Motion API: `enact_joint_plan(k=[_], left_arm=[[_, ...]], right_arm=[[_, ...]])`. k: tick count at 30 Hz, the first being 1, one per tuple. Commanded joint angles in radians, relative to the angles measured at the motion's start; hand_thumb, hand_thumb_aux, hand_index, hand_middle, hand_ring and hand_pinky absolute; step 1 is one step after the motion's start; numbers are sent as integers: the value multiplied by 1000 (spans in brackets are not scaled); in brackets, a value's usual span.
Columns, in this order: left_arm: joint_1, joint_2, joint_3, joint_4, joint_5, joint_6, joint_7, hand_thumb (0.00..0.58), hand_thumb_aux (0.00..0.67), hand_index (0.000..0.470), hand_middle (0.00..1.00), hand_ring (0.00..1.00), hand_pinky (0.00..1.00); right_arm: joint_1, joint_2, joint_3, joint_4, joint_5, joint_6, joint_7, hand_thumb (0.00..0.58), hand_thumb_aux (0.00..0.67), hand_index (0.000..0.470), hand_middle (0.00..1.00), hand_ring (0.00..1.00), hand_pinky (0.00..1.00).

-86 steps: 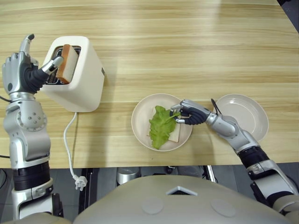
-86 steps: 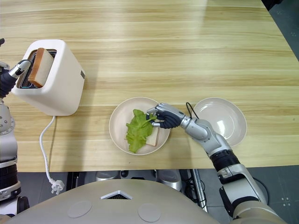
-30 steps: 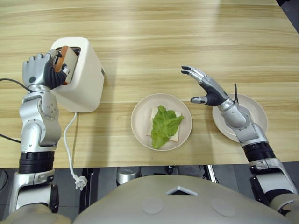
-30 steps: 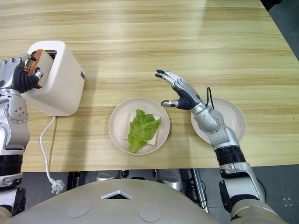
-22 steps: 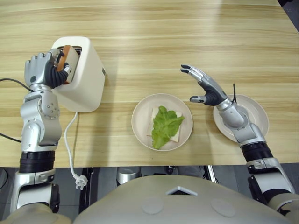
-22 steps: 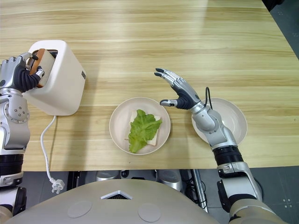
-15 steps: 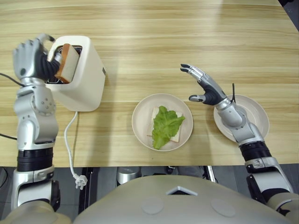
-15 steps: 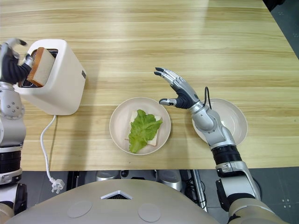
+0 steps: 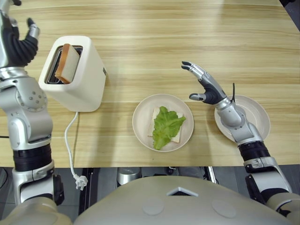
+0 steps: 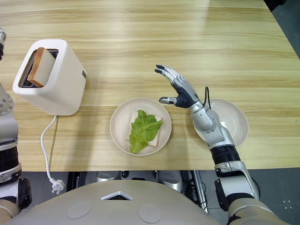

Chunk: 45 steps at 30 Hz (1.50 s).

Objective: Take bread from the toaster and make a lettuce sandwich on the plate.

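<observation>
At the worktop's far left, the left hand is hovering empty and barely open, apart from the toaster where the bread slice is sticking up tilted, so a skewed pinch is probably risking crumbling it or tipping the toaster, while the right hand is hovering open just right of the plate.

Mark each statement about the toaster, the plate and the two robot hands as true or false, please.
1. A bread slice stands in the toaster. True.
2. The left robot hand grips that slice. False: it is barely open, up and left of the toaster, apart from the bread.
3. Lettuce lies on a second slice on the plate. True.
4. The right robot hand holds the lettuce. False: it is open, up and right of the plate, holding nothing.
</observation>
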Motion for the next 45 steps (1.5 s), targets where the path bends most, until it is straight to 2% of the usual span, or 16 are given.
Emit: enact_joint_plan(k=[1,25,26,27,28,29,30,31,33,34,35,45], left_arm=[[17,7,-17,51,16,24,-37,0,0,0,0,0,0],[80,67,-165,198,170,147,-185,0,0,0,0,0,0],[80,67,-169,200,172,150,-190,75,45,31,0,0,0],[80,67,-174,202,172,152,-195,75,45,31,0,0,0],[82,66,-176,201,172,153,-199,112,68,47,0,0,0],[83,67,-179,200,173,155,-203,261,173,119,0,0,0],[85,67,-181,199,175,157,-206,301,205,141,0,0,0],[86,67,-183,198,175,160,-210,452,355,244,0,0,0],[87,68,-189,203,179,167,-220,541,497,341,0,0,0],[88,68,-191,206,179,168,-224,562,552,379,0,0,0],[90,69,-194,210,178,169,-228,580,670,460,0,0,0],[82,54,-203,182,129,145,-225,580,670,460,0,0,0]], right_arm=[[-4,1,-6,15,-2,16,-2,0,0,0,0,0,0],[-5,14,2,24,27,10,23,0,0,0,0,0,0],[-5,14,2,24,29,10,24,0,0,0,0,0,0],[-5,15,2,24,31,10,25,0,0,0,0,0,0],[-4,15,2,22,31,10,26,0,0,0,0,0,0],[-3,15,2,21,32,10,27,0,0,0,0,0,0],[-1,15,1,20,33,9,28,0,0,0,0,0,0],[1,16,0,18,35,8,29,0,0,0,0,0,0],[4,16,-1,15,36,7,29,0,0,0,0,0,0],[5,17,-2,14,37,7,29,0,0,0,0,0,0],[5,17,-2,14,37,7,30,0,0,0,0,0,0],[5,20,-4,19,31,4,19,0,0,0,0,0,0]])
